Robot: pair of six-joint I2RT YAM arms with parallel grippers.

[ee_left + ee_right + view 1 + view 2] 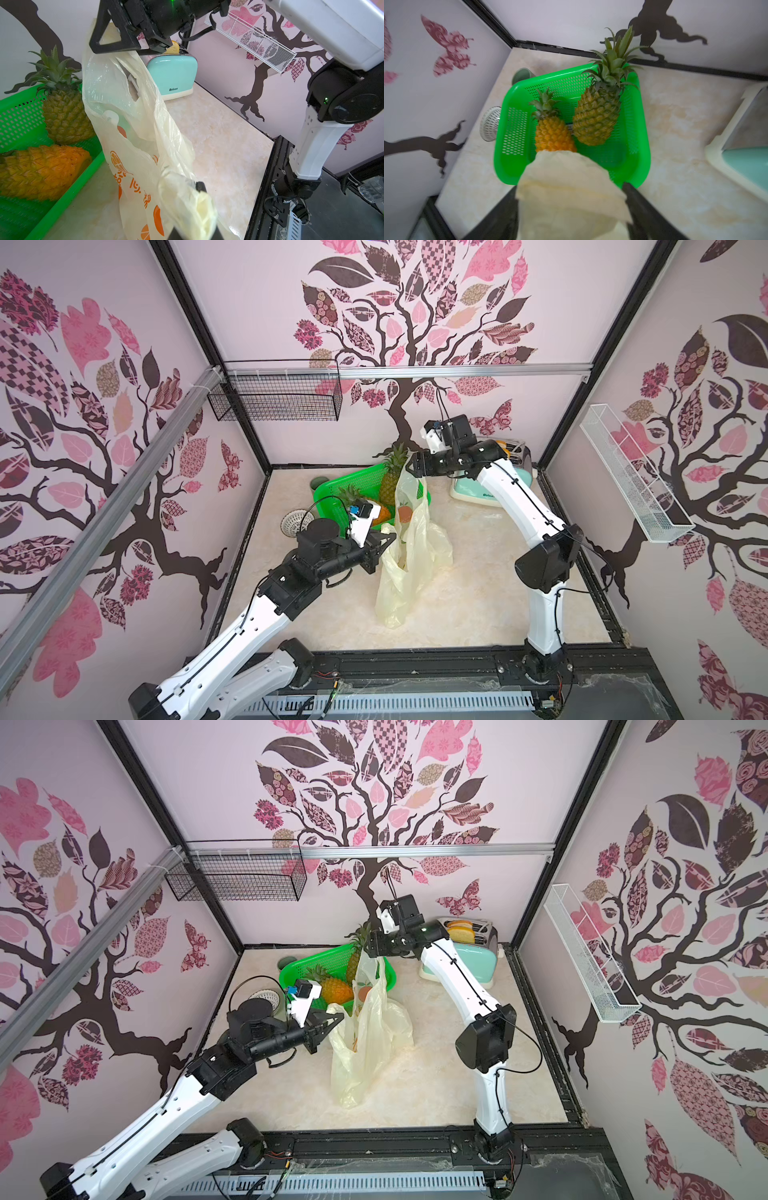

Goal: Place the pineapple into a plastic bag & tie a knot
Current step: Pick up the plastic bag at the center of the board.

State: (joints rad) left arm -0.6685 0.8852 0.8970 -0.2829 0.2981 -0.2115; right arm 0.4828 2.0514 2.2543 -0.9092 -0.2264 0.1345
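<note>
A thin, translucent pale-yellow plastic bag (411,564) with orange fruit prints hangs stretched between the two grippers over the middle of the pale marbled worktop (478,585). Its bottom rests on the worktop toward the front edge.

The left gripper (390,536) is clamped tight on a bunched strap at the bag's nearer side. In the left wrist view the crumpled film (133,124) fills the space between its black fingers (200,186).

The right gripper (368,946) is farther back, above the near-right rim of a green perforated plastic basket (517,128). Its jaws stand partly apart with loose bag film (566,187) between them, not yet gripped, and the bag's farther strap hangs down from there.

The basket sits by the far edge, left of centre. It holds a tall greenish pineapple (596,116) leaning against the basket's far wall, just behind the raised strap, and an orange-yellow pineapple (552,133) lying on its side beside it. Both are outside the bag.

A mint-green toaster (473,961) stands in the far right corner of the worktop.
</note>
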